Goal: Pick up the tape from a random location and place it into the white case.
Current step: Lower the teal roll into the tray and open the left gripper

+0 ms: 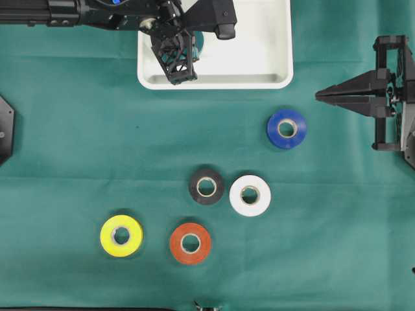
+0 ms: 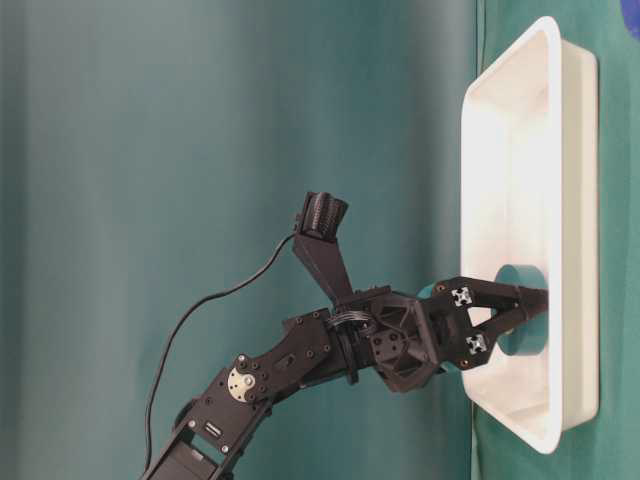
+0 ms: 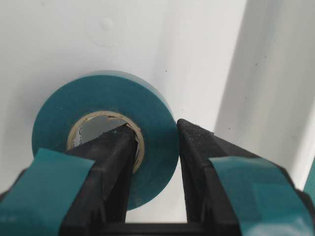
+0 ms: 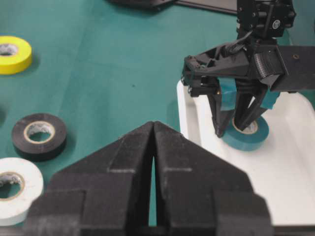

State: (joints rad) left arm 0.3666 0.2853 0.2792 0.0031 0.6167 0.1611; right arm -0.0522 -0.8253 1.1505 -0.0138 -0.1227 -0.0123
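Near the front edge of the green tabletop (image 1: 78,142): a yellow roll (image 1: 121,235) and an orange roll (image 1: 190,243), then a black roll (image 1: 206,186), a white roll (image 1: 250,195) and a blue roll (image 1: 286,128) farther back. At the right edge: the right gripper (image 1: 320,96) pressed together, holding nothing. At the far edge, inside the white case (image 1: 266,65) near its left end: the teal tape (image 3: 106,137), pinched through its wall by the left gripper (image 3: 156,140), one finger in the hole and one outside.

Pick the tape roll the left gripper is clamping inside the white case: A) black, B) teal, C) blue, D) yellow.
B: the left gripper pinches the teal roll, one finger through its core, over the white case floor; the others lie on the cloth.
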